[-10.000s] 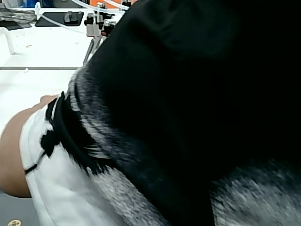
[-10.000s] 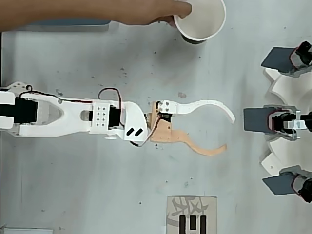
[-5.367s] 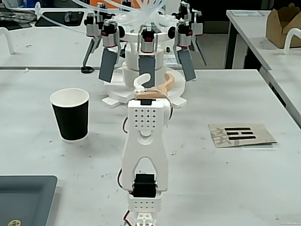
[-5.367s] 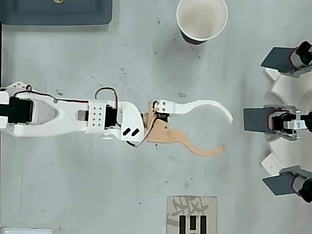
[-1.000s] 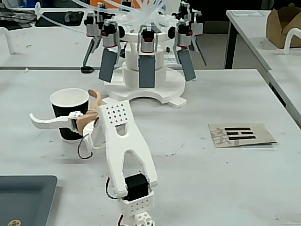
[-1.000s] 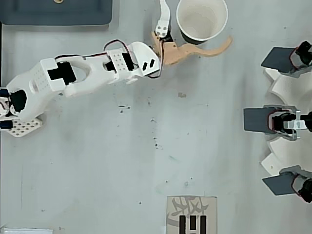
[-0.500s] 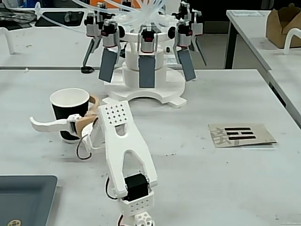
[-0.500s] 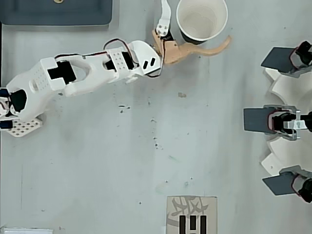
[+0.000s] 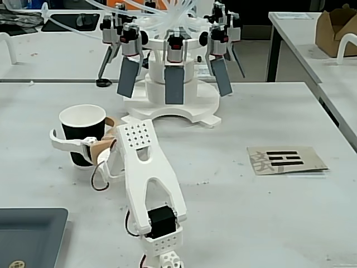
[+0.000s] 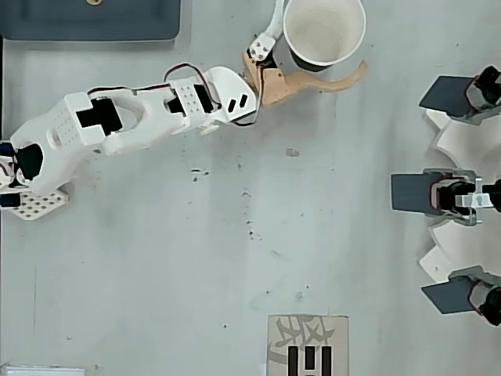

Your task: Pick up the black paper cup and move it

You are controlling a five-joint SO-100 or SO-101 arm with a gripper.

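Between one tool's (image 10: 313, 39) fingers: one black paper cup (image 10: 324, 31).

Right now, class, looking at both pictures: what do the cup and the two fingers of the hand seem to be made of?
Cup: probably paper, matte black outside, white inside with a rolled rim. Hand: one finger looks like matte white plastic, the other tan plastic; both seem rigid and curved, possibly 3D-printed, though layer lines are too small to see.
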